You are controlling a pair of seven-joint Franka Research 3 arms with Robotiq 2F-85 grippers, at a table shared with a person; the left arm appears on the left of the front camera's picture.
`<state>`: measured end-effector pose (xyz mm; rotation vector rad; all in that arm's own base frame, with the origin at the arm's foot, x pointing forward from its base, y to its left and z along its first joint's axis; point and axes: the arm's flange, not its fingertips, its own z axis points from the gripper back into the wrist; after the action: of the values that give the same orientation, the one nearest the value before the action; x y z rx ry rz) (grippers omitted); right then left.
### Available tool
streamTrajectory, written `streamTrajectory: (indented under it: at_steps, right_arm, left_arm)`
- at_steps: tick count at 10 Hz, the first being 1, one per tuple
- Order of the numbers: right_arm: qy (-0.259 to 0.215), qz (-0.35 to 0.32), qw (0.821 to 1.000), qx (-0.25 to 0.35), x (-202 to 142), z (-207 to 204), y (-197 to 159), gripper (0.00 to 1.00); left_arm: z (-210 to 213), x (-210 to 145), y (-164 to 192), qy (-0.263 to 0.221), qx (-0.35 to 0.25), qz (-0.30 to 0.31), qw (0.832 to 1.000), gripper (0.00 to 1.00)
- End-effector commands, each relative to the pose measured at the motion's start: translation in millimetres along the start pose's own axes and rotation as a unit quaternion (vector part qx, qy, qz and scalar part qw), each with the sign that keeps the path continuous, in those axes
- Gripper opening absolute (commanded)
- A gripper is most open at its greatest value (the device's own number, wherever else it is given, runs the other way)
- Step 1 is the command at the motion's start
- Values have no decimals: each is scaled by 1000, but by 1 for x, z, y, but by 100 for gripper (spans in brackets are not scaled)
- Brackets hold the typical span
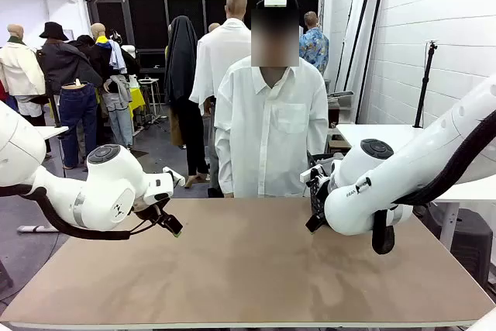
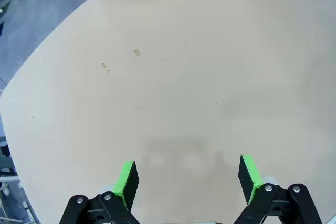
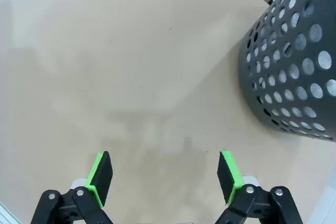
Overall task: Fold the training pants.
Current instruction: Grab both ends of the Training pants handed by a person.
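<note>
The training pants are out of view. My left gripper (image 1: 174, 226) hangs low over the left part of the tan table (image 1: 248, 277), open, with nothing between its green pads. In the left wrist view the left gripper (image 2: 188, 170) has its jaws wide apart above bare tabletop (image 2: 210, 51). My right gripper (image 1: 313, 224) hovers over the right part of the table. The right wrist view has the right gripper (image 3: 164, 167) open and empty too, with bare tabletop (image 3: 105, 51) under it.
A dark perforated basket (image 3: 294, 61) stands on the table just beyond and to one side of the right gripper. A person in a white shirt (image 1: 270, 133) stands at the table's far edge. The table's edge (image 2: 31, 77) runs near the left gripper.
</note>
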<state>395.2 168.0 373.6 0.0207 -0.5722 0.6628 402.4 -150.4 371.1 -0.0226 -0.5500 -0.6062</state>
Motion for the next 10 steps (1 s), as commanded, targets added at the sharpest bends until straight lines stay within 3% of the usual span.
streamTrajectory:
  at_steps: [1,10]
  right_arm:
    - [0,0,1000,0,0,0,0,100]
    - [0,0,1000,0,0,0,0,100]
  left_arm:
    - [0,0,0,0,0,0,1000,100]
    - [0,0,0,0,0,0,1000,100]
